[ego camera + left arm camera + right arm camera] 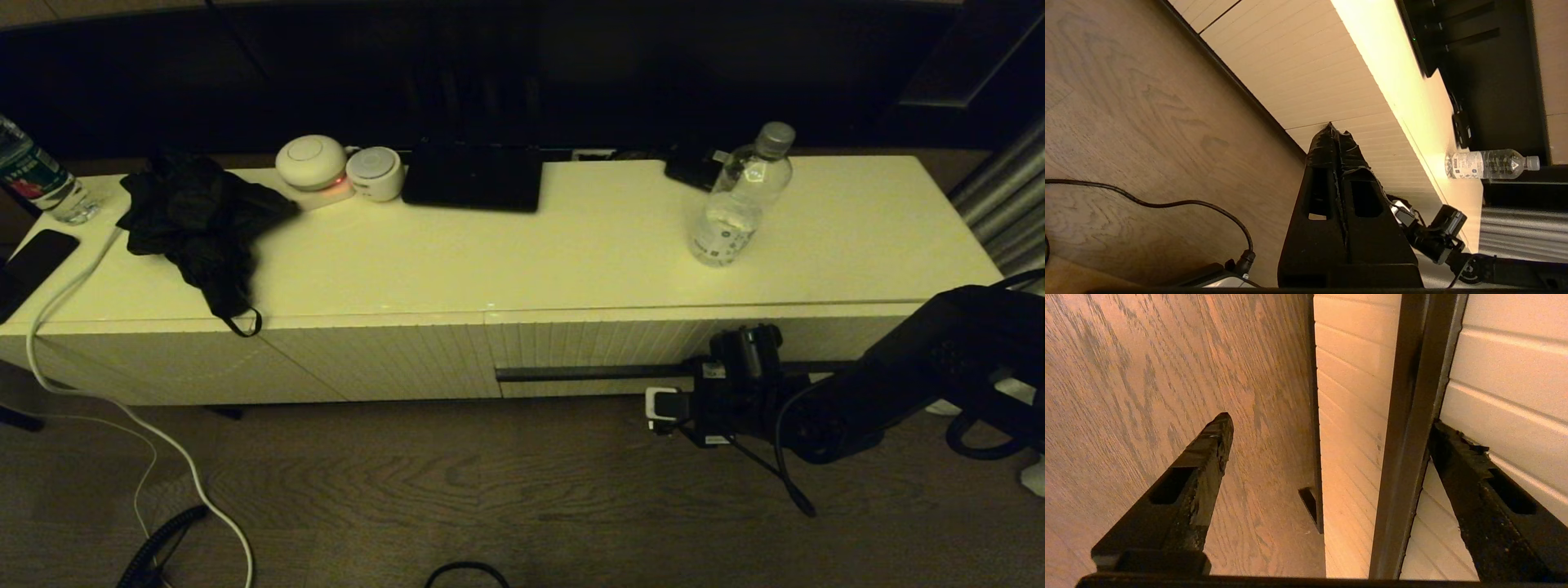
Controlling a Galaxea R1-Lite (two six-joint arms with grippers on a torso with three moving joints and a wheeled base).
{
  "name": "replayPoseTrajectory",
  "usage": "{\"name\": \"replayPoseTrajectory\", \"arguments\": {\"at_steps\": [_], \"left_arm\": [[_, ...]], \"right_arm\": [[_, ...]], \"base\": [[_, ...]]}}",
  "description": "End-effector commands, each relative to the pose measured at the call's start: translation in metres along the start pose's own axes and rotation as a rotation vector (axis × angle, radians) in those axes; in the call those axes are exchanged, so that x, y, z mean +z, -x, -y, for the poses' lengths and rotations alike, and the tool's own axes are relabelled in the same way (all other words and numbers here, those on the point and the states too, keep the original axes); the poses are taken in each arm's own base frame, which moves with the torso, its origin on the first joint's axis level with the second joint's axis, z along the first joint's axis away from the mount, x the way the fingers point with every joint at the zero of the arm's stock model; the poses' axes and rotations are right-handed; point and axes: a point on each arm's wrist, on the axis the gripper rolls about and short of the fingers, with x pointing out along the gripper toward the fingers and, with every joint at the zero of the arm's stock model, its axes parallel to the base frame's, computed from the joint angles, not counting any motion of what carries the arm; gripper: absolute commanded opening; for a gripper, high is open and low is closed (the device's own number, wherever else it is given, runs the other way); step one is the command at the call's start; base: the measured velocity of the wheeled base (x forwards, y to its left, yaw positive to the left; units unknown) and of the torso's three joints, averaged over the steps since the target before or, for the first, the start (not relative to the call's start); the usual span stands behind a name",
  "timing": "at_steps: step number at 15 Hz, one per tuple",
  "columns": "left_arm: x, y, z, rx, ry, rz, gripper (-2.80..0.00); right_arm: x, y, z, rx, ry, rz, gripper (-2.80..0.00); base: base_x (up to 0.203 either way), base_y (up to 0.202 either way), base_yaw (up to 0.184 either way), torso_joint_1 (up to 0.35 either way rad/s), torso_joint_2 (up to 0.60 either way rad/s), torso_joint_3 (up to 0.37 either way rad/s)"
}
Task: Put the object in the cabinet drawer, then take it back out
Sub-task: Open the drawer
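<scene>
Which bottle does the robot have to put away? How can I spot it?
Look along the long cream cabinet top toward the robot's right end. A small clear water bottle stands there alone, with a grey cap and pale label. The other bottle, far left, has a dark label with red.

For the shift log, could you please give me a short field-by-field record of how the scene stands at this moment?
water bottle: upright on the cabinet top, right part, nothing holding it
drawer: shut, ribbed front flush with the panel beside it
handle bar: runs across the drawer front; the right gripper's fingers straddle it, not closed
right gripper: open, at the handle bar
left gripper: shut, low over the floor, in front of the cabinet
other items: black cloth and a second bottle at the cabinet's left end
</scene>
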Motion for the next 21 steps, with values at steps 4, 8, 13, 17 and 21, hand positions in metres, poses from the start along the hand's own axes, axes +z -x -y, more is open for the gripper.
{"name": "replayPoseTrajectory", "arguments": {"at_steps": [4,8,13,17,21], "left_arm": [[0.000,0.000,0.000,-0.001,0.006,0.002,-2.80],[0.000,0.000,0.000,-0.001,0.006,0.002,-2.80],[0.000,0.000,0.000,-0.001,0.006,0.002,-2.80],[0.000,0.000,0.000,-0.001,0.006,0.002,-2.80],[0.000,0.000,0.000,-0.001,0.006,0.002,-2.80]], "right_arm": [[-0.004,-0.006,0.002,-0.013,-0.002,-0.005,0.00],[-0.007,0.002,-0.008,0.025,0.002,-0.012,0.00],[-0.011,0.012,-0.021,0.079,0.007,-0.026,0.00],[-0.012,0.021,-0.034,0.125,-0.028,-0.034,0.00],[-0.015,0.029,-0.047,0.173,-0.045,-0.045,0.00]], "base": [[0.000,0.000,0.000,0.000,0.00,0.000],[0.000,0.000,0.000,0.000,0.00,0.000],[0.000,0.000,0.000,0.000,0.00,0.000],[0.000,0.000,0.000,0.000,0.00,0.000],[0.000,0.000,0.000,0.000,0.00,0.000]]}}
